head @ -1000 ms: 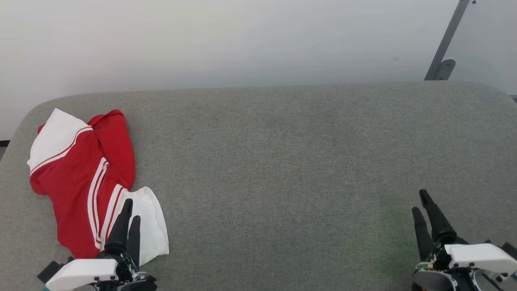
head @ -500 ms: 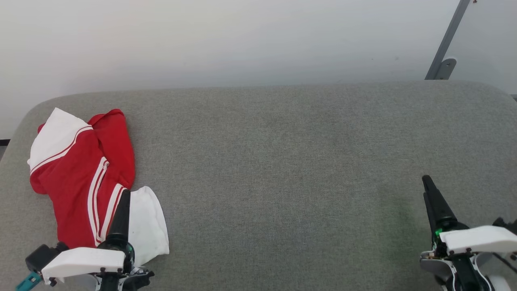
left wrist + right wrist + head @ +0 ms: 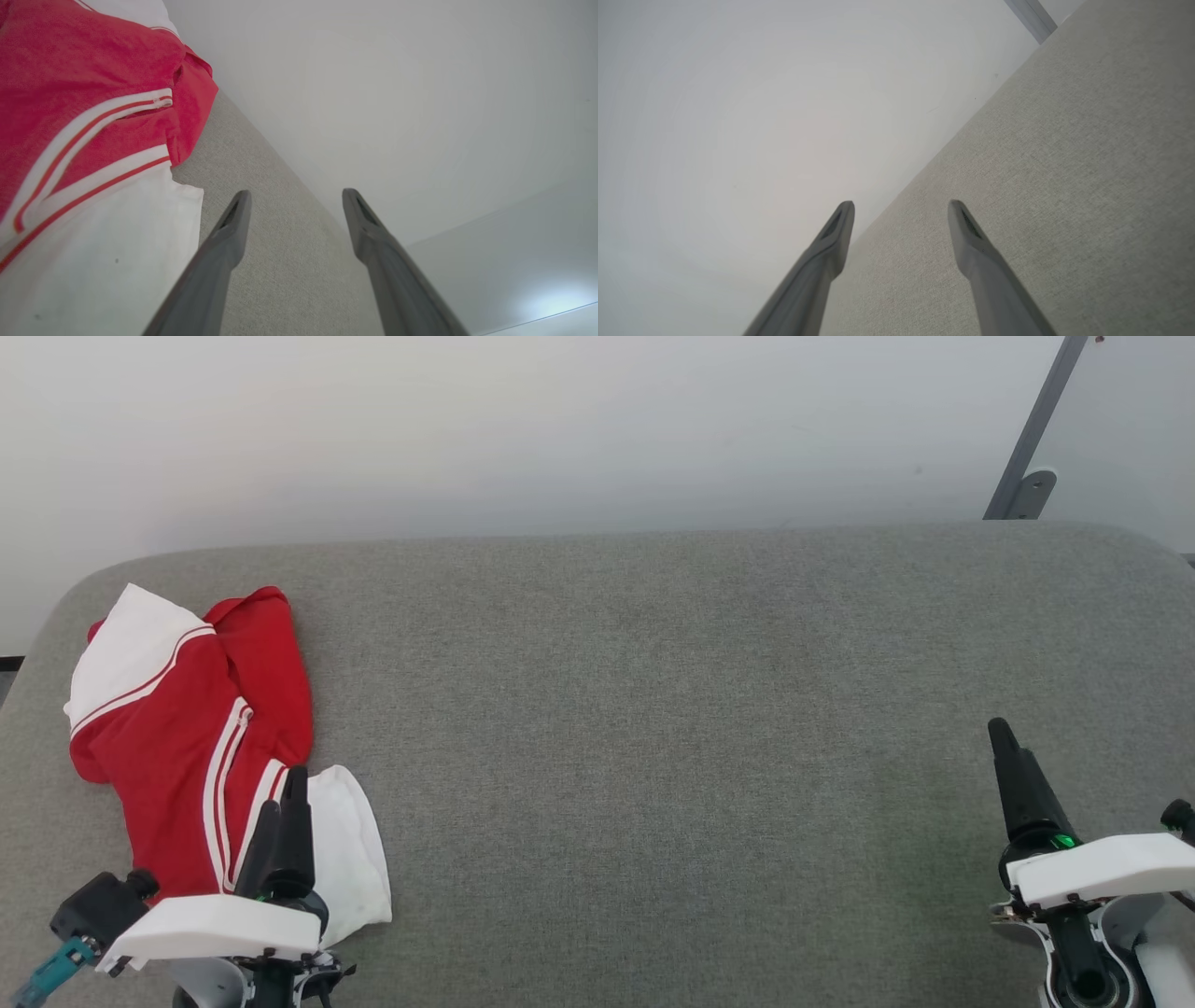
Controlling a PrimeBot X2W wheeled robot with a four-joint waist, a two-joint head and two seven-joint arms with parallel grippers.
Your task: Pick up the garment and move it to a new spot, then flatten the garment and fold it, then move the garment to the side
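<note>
The garment, a red jersey shirt with white sleeve panels and striped trim, lies crumpled at the left end of the grey padded table. My left gripper hovers over its near white sleeve, open and empty. In the left wrist view the garment fills the left side, beside the left gripper, whose fingers frame bare table. My right gripper stands open and empty at the near right, far from the garment. The right wrist view shows the right gripper with jaws apart over table and wall.
A pale wall runs behind the table's far edge. A grey metal post with a bracket stands at the far right corner. The table's rounded left edge lies just beyond the garment.
Both grippers have rolled about their wrists and shifted a little; the right one has crept forward and rightward. The garment has stayed where it lay.
</note>
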